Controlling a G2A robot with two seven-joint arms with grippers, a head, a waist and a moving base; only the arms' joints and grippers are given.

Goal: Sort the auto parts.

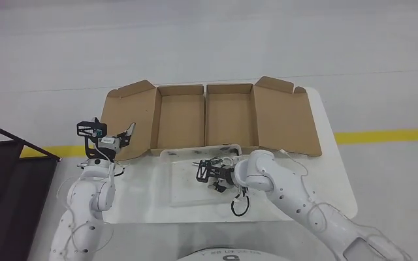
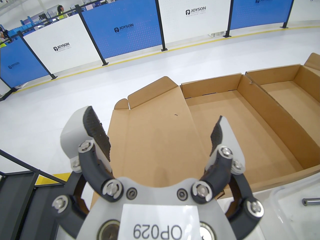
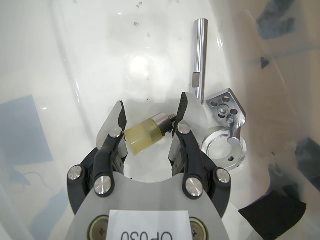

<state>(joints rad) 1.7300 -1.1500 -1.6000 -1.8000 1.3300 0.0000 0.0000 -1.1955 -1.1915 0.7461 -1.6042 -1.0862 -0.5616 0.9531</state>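
My right gripper (image 3: 152,100) is down inside the clear plastic tray (image 3: 100,51), part open around a yellowish rubber bumper (image 3: 143,133) with a metal threaded stud; one finger is beside the rubber end, the other beside the stud tip. Beside it lie a steel rod (image 3: 200,56), a square bracket with holes (image 3: 225,106), a small pin (image 3: 233,132) and an aluminium ring (image 3: 222,148). In the top view this gripper (image 1: 208,171) sits at the tray's (image 1: 183,189) right part. My left gripper (image 2: 155,118) hangs open with nothing in it over the left box flap (image 1: 127,111), at the table's left edge (image 1: 124,134).
Two open cardboard boxes (image 1: 179,121) (image 1: 228,117) stand side by side behind the tray, flaps spread outward. A black cable loop (image 1: 240,207) hangs from my right arm's wrist. A black frame (image 1: 19,150) stands off the table's left side.
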